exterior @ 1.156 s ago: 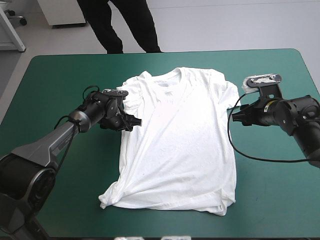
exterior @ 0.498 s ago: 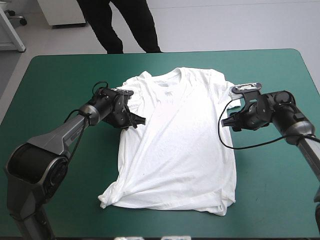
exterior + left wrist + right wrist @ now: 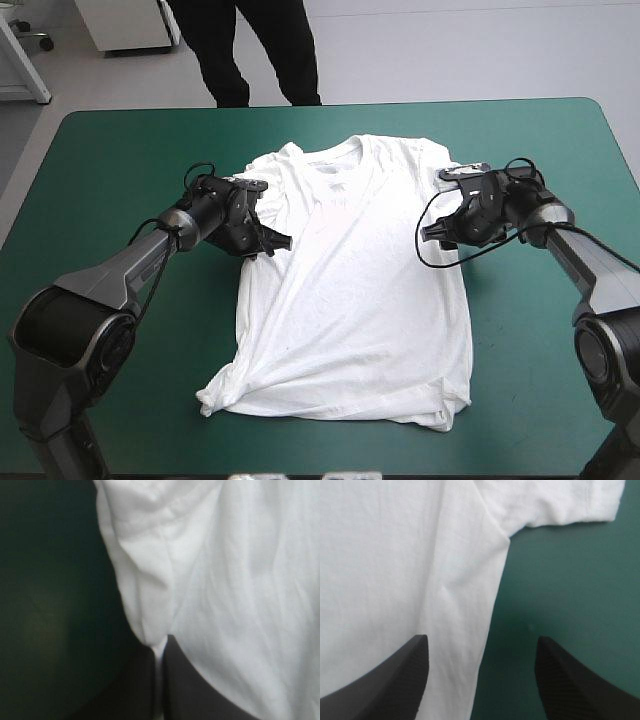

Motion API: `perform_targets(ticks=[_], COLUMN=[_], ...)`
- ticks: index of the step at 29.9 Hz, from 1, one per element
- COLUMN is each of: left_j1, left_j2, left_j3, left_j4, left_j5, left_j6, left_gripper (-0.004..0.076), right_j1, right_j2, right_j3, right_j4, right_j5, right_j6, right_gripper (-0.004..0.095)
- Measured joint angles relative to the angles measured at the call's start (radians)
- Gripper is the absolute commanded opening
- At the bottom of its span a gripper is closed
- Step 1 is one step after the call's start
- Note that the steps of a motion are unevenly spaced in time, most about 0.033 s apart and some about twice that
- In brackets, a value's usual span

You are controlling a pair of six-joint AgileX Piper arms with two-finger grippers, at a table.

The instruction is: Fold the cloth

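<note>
One T-shirt (image 3: 350,300) lies flat, collar (image 3: 335,162) toward the table (image 3: 120,150) far edge.

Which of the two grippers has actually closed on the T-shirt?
The left gripper: its black fingers meet with a fold of the T-shirt pinched between them. The right gripper is open, straddling the opposite side edge.

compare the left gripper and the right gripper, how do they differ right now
The left gripper is shut on a pinched fold of the T-shirt; the right gripper is open and holds nothing. The left gripper's fingers meet with cloth between them; the right gripper's fingers stand apart, one over the T-shirt's side edge, one over the teal-green cover. Both sit just below a sleeve, on opposite sides of the T-shirt.
</note>
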Motion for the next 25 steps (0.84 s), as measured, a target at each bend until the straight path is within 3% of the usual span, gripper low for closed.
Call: perform_targets(ticks=[7,10,17,25], left_j1=[0.000,0.000,0.000,0.000], left_j2=[0.000,0.000,0.002,0.004], left_j3=[0.000,0.000,0.000,0.000], left_j4=[-0.002,-0.002,-0.002,0.002], left_j5=[-0.001,-0.002,-0.002,-0.018], left_j6=[0.002,0.002,0.003,0.006], left_gripper=[-0.0009,-0.0009,-0.0009,-0.0009], right_j1=[0.000,0.000,-0.013,-0.018], right_j2=[0.118,0.134,0.161,0.169], right_j3=[-0.067,-0.084,-0.101,-0.106], right_j4=[-0.002,-0.001,0.017,0.069], right_j5=[-0.007,-0.006,0.007,-0.002], right_j6=[-0.001,-0.001,-0.035,-0.053], right_gripper=[0.0542,0.0406,-0.0017,-0.0013])
